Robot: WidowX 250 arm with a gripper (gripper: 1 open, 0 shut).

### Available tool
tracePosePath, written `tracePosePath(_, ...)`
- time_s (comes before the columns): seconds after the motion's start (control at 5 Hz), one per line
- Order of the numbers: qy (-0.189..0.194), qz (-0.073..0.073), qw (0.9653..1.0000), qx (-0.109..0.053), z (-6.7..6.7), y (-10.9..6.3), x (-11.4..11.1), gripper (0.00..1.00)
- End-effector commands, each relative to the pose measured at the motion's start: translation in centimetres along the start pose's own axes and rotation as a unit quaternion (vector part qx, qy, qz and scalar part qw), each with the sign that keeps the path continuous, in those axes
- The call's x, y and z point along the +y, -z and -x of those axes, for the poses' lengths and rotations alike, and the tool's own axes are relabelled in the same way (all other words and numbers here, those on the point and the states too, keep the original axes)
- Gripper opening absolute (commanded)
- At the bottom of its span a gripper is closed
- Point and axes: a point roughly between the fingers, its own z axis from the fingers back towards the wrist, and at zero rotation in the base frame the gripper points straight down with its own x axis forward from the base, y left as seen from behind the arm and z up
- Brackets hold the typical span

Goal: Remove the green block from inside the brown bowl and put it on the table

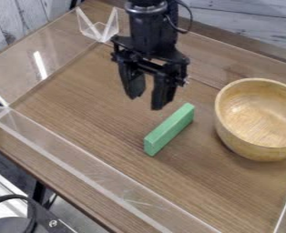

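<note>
Green block (pixel 170 127) lies flat on the wood surface (pixel 73 109), just left of the empty brown bowl (pixel 262 116). Above it hangs the gripper (pixel 148 97), jaws slightly apart, holding nothing.

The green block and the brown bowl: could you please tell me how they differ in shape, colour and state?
The green block is a flat, straight-edged bar; the brown bowl is round and hollow with a thick rim. The block is plain green, the bowl light tan with visible grain. The block lies outside the bowl, which holds nothing. Both rest on the table, apart from each other, and the claw touches neither.
</note>
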Motion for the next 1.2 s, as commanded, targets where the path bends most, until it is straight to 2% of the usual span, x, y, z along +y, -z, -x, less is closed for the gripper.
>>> tracePosePath(0.0, 0.017, -0.008, 0.9998, -0.01, -1.1, -0.3, -0.9, 1.0)
tracePosePath(0.2, 0.028, -0.012, 0.9995, 0.002, -1.4, 0.2, -1.7, 1.0)
tracePosePath(0.6, 0.04, -0.028, 0.9988, -0.006, -0.6, -2.1, -1.5, 1.0)
tracePosePath(0.8, 0.051, -0.033, 0.9981, -0.01, -0.2, -2.3, -1.4, 1.0)
tracePosePath(1.0, 0.052, -0.03, 0.9981, 0.012, 0.7, -1.5, -0.3, 1.0)
